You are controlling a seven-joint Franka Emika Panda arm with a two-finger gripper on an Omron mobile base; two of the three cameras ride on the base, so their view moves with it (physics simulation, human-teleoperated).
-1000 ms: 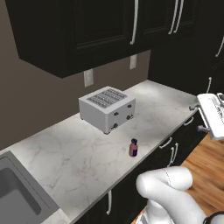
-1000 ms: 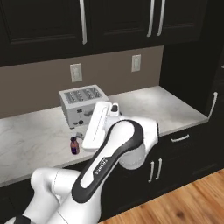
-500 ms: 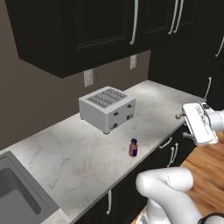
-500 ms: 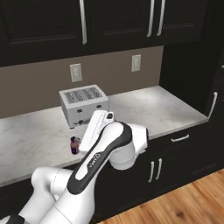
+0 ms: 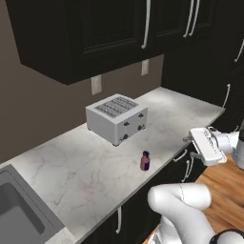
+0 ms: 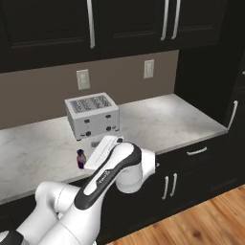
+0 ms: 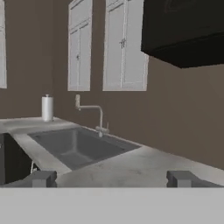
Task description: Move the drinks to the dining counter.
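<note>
Gripper spread wide, nothing btw. the fingertips; seen in hand view as two dark tips far apart at the bottom. In left base view, hand hangs off the front edge of the marble worktop, to the right, over the cabinet fronts. Tiny purple-red bottle stands upright near the worktop's front edge, apart from the gripper, to its left in that view, not touched. In right base view, same bottle just left of the white hand, partly beside it; contact cannot be told there. Behind the bottle, further back on the worktop: white toaster, well apart from bottle. At far left, sink set in the worktop. In hand view, beyond the tips: sink basin, then faucet and a paper roll, then brown wall w/ windows.
</note>
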